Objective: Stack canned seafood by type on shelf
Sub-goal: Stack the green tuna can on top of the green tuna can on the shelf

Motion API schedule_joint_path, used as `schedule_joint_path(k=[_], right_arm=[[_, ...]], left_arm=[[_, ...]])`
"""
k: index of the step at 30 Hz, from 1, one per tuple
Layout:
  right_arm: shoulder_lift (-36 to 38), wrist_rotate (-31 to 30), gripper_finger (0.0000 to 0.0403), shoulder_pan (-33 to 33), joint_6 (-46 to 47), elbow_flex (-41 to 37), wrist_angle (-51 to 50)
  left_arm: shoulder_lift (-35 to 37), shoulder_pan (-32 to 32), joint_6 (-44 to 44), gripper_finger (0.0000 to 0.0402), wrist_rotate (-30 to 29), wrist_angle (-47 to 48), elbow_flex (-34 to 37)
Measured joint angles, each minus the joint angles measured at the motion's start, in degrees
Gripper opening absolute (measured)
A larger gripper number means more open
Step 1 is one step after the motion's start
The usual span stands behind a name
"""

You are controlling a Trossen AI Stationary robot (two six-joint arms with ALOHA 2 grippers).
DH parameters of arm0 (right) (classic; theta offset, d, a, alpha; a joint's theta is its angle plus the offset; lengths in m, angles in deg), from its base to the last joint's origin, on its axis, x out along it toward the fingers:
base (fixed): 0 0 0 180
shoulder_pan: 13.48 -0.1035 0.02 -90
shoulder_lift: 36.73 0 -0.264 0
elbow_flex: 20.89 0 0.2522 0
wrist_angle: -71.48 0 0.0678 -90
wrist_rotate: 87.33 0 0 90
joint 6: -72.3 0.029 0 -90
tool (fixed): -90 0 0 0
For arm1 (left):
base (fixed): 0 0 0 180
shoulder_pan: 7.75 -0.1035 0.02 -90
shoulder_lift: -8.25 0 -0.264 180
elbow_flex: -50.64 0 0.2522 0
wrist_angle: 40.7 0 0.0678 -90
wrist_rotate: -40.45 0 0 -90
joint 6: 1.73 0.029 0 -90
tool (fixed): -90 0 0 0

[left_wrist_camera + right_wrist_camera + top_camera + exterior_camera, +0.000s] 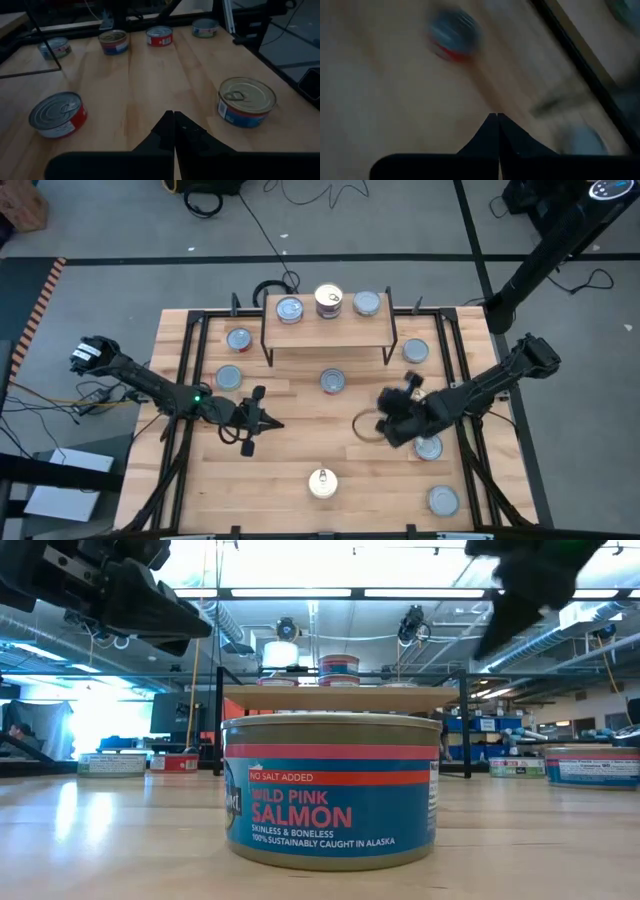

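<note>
Loose tins (333, 381) ring both empty, closed grippers, left (262, 420) and right (385, 423) (its view blurred), before the shelf (327, 328).

Fingers (173, 131) together; seven tins on tabletop (165, 85).

The floor (420, 220) around the slatted wooden surface (300, 445) is grey, crossed by dark tape lines, with black cables (300, 195) trailing beyond the far edge. Long ceiling lights (300, 592) glow overhead among pipes and ducts. A bright window (110, 715) fills the room's left side; blue shelving (490, 730) stands at the right.
</note>
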Motion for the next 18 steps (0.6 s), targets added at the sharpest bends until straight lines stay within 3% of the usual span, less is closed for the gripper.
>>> schedule_joint_path(k=[3,7,12,18], right_arm=[[0.42,1.8,0.001,3.92,8.47,0.0,-10.49],[0.47,5.25,0.0021,10.24,13.05,-0.71,-15.46],[4.22,5.69,0.0005,14.73,19.67,-6.77,-13.18],[14.61,3.01,0.0003,15.0,32.15,-17.69,-1.6]], left_arm=[[-0.08,0.28,0.02,0.0005,-0.33,-0.91,-0.02],[-0.06,0.33,0.08,0.0005,-0.46,-1.85,-0.02],[-0.08,0.37,-0.15,0.0005,-0.48,-1.84,-0.02],[-0.08,1.46,0.02,0.0005,-0.5,-1.86,-0.02]])
